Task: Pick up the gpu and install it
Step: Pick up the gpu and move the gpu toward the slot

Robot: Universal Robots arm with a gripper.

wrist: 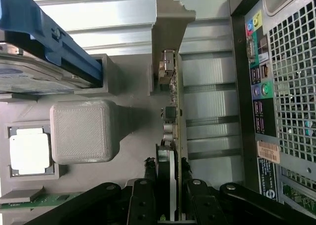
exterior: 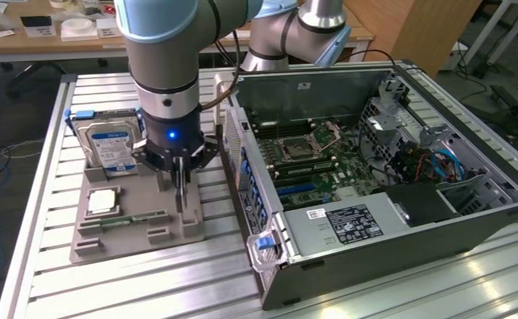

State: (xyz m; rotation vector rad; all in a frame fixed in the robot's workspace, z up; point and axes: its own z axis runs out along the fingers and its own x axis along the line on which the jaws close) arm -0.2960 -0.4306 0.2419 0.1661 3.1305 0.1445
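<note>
The jaws were drawn narrow and closed on the gpu (wrist: 174,111), with one finger (wrist: 143,200) against each flat face. The card stood on edge in the grey tray (exterior: 135,236) directly under the jaws. Its silver bracket (wrist: 170,22) was at the far end, well ahead of the grip. Whether it had lifted out of its slot could not be told.

I judged the card to be light and stiff, but thin and easily damaged. Its small parts and brownish board edge were exposed, so a squeeze on the flat faces, as here, looked safer than any pull on the bracket or connector edge. The hold was off to one end, so the card might tip if swung quickly.

Room beside the jaws was tight. On one side a grey block (wrist: 81,131) and the hard drive (exterior: 110,147) in its blue carrier stood close. On the other side, toward the exterior view's right, only a strip of slatted counter (exterior: 108,286) separated the card from the ported rear wall of the case (exterior: 401,226). That wall rose higher than the tray. Straight above the jaws looked free, and the case lay with its open side up and its board exposed.
</note>
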